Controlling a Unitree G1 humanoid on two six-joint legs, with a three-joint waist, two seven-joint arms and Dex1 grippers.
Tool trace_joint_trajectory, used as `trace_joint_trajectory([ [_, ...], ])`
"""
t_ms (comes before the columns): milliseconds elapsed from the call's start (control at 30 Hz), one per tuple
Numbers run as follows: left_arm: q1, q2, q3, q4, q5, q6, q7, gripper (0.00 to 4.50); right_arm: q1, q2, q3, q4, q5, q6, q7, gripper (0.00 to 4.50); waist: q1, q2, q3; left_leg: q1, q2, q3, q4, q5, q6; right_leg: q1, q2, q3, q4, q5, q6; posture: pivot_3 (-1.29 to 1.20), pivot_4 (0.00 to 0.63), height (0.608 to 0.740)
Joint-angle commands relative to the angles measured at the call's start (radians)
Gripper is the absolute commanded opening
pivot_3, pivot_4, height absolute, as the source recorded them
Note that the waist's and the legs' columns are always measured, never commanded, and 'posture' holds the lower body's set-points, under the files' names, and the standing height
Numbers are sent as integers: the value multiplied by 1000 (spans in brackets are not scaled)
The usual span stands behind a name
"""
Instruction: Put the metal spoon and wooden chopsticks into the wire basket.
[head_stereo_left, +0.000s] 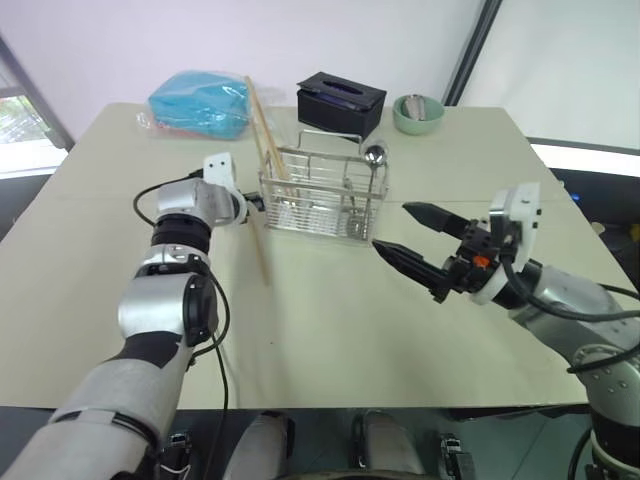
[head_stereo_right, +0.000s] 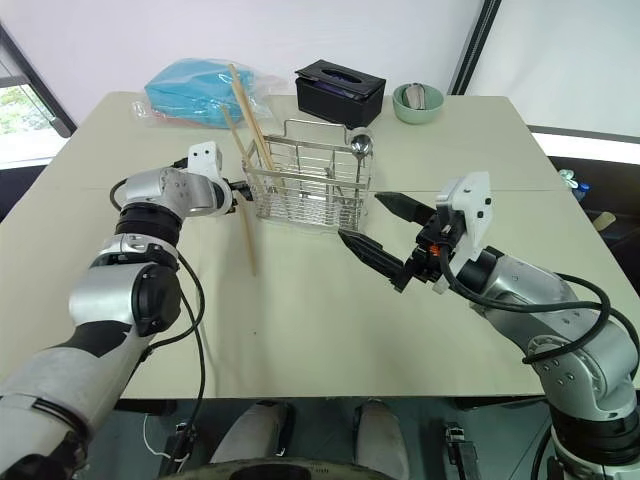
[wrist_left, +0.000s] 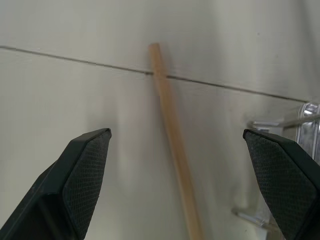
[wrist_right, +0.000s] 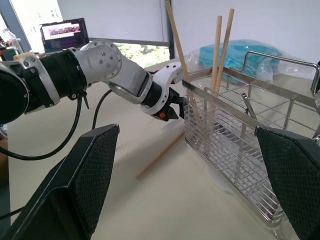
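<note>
While a spoon and several wooden chopsticks already stand in the wire basket, one chopstick lies flat on the surface, just beside the basket's left end and running from there toward the robot. Whether the standing spoon is the small-bowled metal spoon the task names cannot be confirmed from these views. The step in hand is judged to be the pickup of that last loose chopstick, so the task appears well advanced.

Left end effector: released, fingers spread wide. It hangs just above the loose chopstick, close against the left end of the basket, with the stick running between the two fingers and touching neither. It holds nothing. The right-hand finger stands very near the basket wire, though contact cannot be told.

Right end effector: released, fingers wide apart, holding nothing. It hovers above the surface to the right of the basket and nearer the robot, apart from it, pointing toward it.

Judgement on the next move: the left end effector needs to lower onto the stick and close across its thin width, then lift and tip it over the basket rim. The risks are that the slender stick rolls away from the closing pads, or that the near finger snags the basket wire and shifts the basket.
</note>
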Motion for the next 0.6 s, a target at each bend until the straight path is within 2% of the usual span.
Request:
trace_joint_trajectory([
  [33,-45,-4,-19,61,17,-32,-37,4468,-1,8,-28,-44,21,-14,-20,4500,1,0,0,0,0,0,0,0,0,0,0,0,0,0,0,0,150,657],
  [100,-53,-4,-5,87,9,-41,-37,4468,-1,10,-30,-46,25,-15,-28,4500,2,0,0,0,0,0,0,0,0,0,0,0,0,0,0,0,150,657],
  [200,-68,-2,-5,116,11,-46,-44,3599,-8,13,-32,-44,29,-17,-41,4500,2,0,0,0,-1,0,0,0,0,1,0,0,0,0,0,0,150,657],
  [433,-83,6,2,140,9,-54,-39,69,-23,17,-24,-35,31,-19,-55,4500,-1,0,0,0,-1,0,0,0,0,0,0,0,0,0,0,0,150,657],
  [600,-76,28,18,139,4,-49,-6,69,-30,17,-22,-28,30,-18,-52,4500,-2,0,0,0,-1,0,0,0,0,0,0,0,0,0,0,0,150,657],
])
